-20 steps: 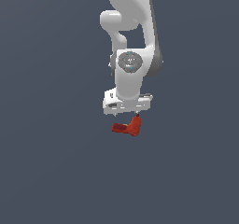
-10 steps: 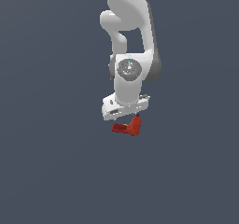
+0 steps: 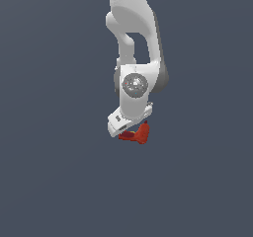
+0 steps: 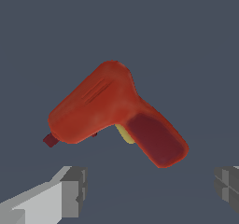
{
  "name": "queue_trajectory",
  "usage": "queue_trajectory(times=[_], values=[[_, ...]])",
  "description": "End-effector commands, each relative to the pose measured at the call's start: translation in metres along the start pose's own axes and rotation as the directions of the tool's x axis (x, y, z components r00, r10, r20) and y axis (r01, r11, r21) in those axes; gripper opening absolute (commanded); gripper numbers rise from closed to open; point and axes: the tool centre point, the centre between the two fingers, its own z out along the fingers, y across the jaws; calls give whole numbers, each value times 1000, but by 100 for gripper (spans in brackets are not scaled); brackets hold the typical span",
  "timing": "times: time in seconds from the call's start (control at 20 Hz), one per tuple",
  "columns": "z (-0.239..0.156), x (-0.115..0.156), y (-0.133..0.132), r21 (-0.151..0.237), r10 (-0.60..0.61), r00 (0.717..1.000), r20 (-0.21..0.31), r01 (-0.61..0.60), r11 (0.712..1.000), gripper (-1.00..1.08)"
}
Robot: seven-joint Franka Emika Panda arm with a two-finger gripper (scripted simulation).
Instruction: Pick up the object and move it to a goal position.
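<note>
While the white arm (image 3: 133,43) reached down from the top of the exterior view over a plain grey-blue ground, its gripper (image 3: 129,127) hung tilted just above the red object (image 3: 137,134), which showed partly tucked beneath the hand. From the wrist view the object (image 4: 112,111) appeared as an L-shaped piece with a darker handle and a small yellow part at the bend, and the two grey fingertips (image 4: 74,190) stood wide apart on either side, touching nothing, so the hand was spread and held nothing.

Plain dark grey-blue ground (image 3: 54,181) all around.
</note>
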Motion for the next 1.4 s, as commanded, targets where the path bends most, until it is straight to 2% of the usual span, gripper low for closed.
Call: queue_trajectory(times=[0.0, 0.2, 0.45, 0.9, 1.15, 1.35], values=[[5, 1, 3, 5, -69, 998, 13, 69, 998, 108], [12, 1, 8, 16, -176, 984, 31, 176, 984, 108], [22, 2, 15, 36, -306, 951, 49, 304, 952, 108], [39, 2, 26, 80, -515, 854, 67, 510, 856, 108], [46, 2, 31, 100, -591, 804, 68, 584, 806, 108], [49, 1, 33, 111, -629, 774, 68, 621, 776, 108]])
